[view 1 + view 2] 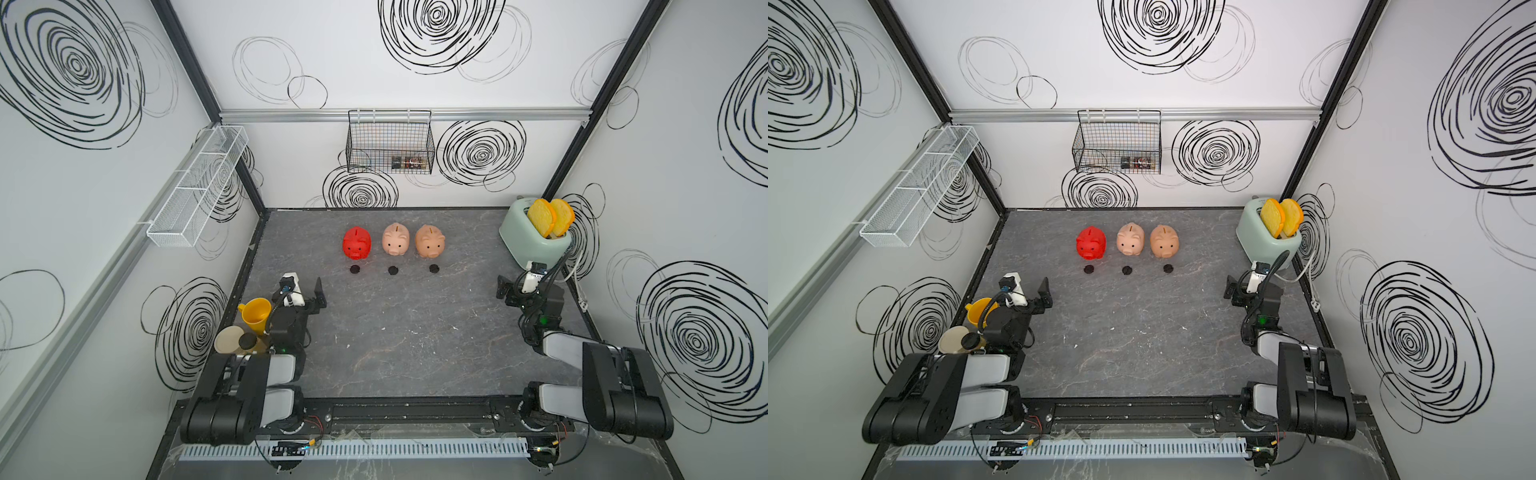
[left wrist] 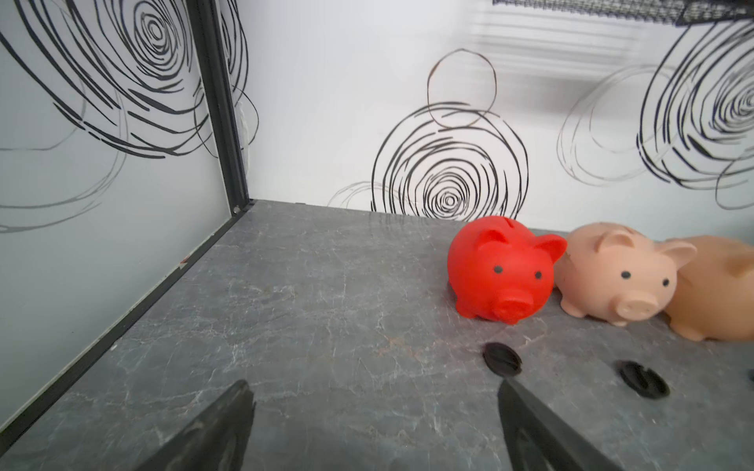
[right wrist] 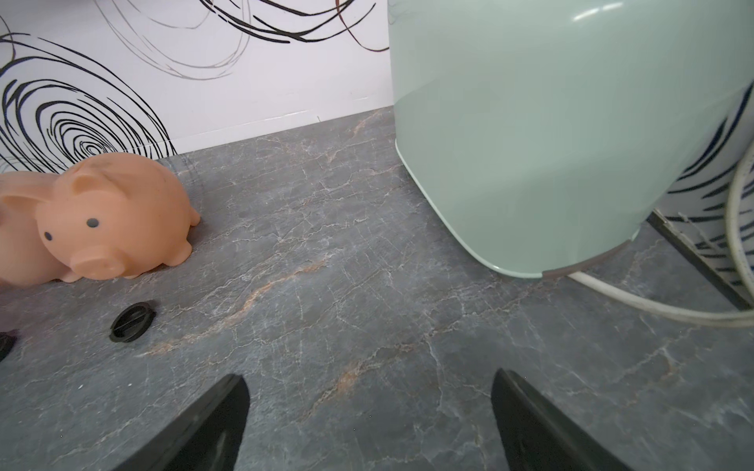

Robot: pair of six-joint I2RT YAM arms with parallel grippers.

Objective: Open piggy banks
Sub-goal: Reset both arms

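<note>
Looking toward the bench's (image 1: 415, 345) far edge, we see the glossy red pig (image 1: 356, 243), pale pink pig (image 1: 395, 244) and peach-tan pig (image 1: 430, 241) upright in a row, with three round ribbed black plugs (image 1: 392, 270) lying loose on the grey marbled top, one just in front of each. Our left gripper (image 2: 375, 391) and right gripper (image 3: 369, 383) both gape wide and empty, clear of pigs and plugs, the right near the smooth mint toaster (image 1: 534, 245).

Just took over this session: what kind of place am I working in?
Probably a staged robot test cell, not a home: panels covered in black scribble spirals, a mint toaster with toast, and piggy banks lined up on the tabletop.
</note>
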